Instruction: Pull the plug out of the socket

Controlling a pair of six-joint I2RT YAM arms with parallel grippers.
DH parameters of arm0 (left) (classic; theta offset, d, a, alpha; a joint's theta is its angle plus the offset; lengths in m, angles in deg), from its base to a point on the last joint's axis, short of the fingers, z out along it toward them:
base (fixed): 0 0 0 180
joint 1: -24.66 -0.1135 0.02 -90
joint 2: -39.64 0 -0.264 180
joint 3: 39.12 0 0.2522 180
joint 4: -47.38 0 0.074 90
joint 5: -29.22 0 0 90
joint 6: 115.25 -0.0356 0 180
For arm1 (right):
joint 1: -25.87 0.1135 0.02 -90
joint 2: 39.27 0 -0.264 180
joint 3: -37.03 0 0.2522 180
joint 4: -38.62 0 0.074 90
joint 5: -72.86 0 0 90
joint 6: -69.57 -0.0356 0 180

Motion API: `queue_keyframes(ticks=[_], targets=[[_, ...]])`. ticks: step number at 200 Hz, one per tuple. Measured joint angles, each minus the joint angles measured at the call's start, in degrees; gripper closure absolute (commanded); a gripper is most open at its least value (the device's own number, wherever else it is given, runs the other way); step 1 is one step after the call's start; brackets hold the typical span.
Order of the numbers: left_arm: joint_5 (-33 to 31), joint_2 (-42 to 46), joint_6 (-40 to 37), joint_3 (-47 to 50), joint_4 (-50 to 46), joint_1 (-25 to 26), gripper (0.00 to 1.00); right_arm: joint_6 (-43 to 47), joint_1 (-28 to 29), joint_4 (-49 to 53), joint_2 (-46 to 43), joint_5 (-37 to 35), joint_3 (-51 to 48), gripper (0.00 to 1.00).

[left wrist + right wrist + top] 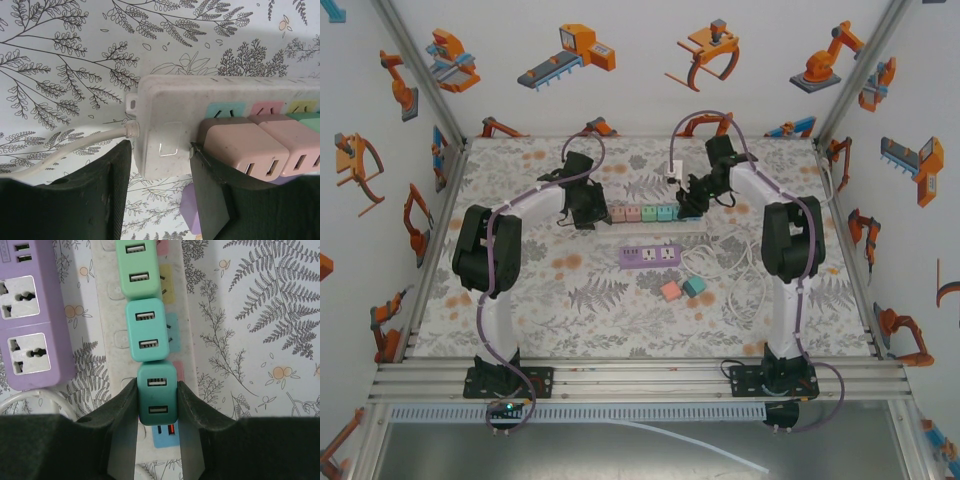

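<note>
A leaf-and-flower cloth covers the tabletop (520,310), walled by white panels printed with cartoon robot arms. Nearest the arm bases, at about 5 o'clock from the cloth's middle, lie two loose adapters (682,288), one pink and one teal. Just beyond them sits a purple power strip (650,256) with bare sockets. Farther off, toward 12 o'clock, runs the white power strip (165,100), carrying a row of pastel adapters.

The left jaws sit at its 9 o'clock end. They straddle the cable end, one finger beside the end face and the other against the pink adapter (235,150). Whether they pinch the strip or only bracket it I cannot tell. At the 3 o'clock end the right jaws are clenched on the dark teal plug (157,400), last in the row and apparently seated in its socket.

The pull should go straight off the strip's face, along the pins, without rocking toward the lighter teal neighbour (146,330) just beside it. The left arm needs to pin the strip down, or it will likely lift with the plug.
</note>
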Motion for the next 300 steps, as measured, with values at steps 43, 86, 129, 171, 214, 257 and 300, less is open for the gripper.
queue_keyframes(ticks=[43,86,129,171,214,257,300], targets=[[-0.09,-0.37,0.02,-0.66,-0.42,0.0,0.52,-0.39,0.44,2.78,0.04,-0.5,1.9,1.0],[-0.2,-0.5,0.2,-0.76,-0.48,0.02,0.52,-1.79,0.2,3.98,0.04,0.39,3.85,1.0],[-0.22,-0.46,0.2,-0.81,-0.52,0.02,0.49,-3.45,0.13,3.43,0.02,0.5,3.78,1.0],[-1.64,0.07,0.17,-0.74,-1.29,0.0,0.37,-19.08,-0.35,-6.47,-3.76,-0.96,0.57,1.0],[-1.97,3.06,-0.85,0.37,-2.97,0.57,0.22,-43.5,1.14,-24.28,-18.73,-6.78,-10.1,1.0],[0.02,15.52,-3.69,1.07,-3.26,1.05,0.06,-71.43,1.33,-38.71,-35.54,-15.93,-23.87,1.0],[6.6,33.24,-8.13,7.26,-0.11,1.66,0.03,-95.03,1.88,-46.01,-52.33,-25.4,-42.03,1.0]])
